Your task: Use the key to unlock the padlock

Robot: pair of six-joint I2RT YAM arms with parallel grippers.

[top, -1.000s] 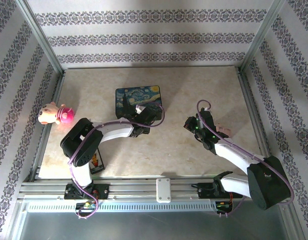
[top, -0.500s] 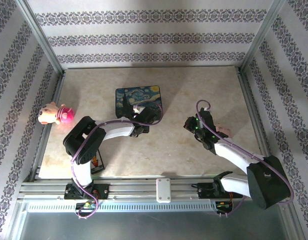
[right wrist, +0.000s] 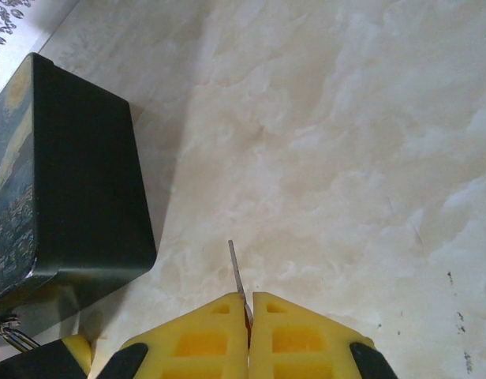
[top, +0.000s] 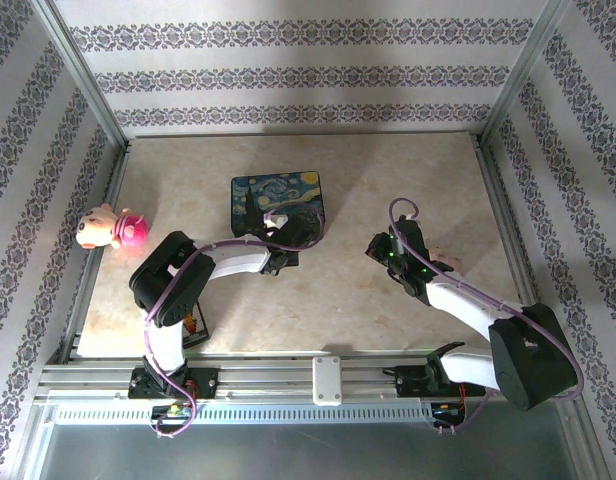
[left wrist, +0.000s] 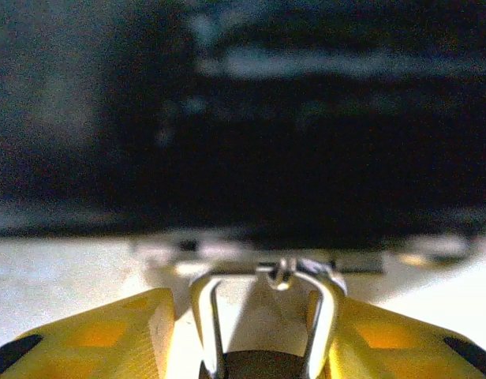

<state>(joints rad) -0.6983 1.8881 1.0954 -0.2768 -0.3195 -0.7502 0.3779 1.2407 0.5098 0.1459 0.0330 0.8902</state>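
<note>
The padlock (left wrist: 326,316) is hooked to a small ring (left wrist: 278,275) on the near side of the dark painted box (top: 276,196). Its thin silver loop sits between the two yellow fingers of the left hand (left wrist: 252,312); I cannot tell whether they are pressing on it. Well to the right of the box, over the tabletop (right wrist: 345,158), the right hand (right wrist: 249,316) is clenched on the key (right wrist: 237,272), whose blade pokes out past the fingertips.

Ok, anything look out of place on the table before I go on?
Only the pink plush toy lying over the table's left edge: it has no part in the lock job, though it is well clear of the starry box. The box sits flat; nothing looks spilled or damaged.
</note>
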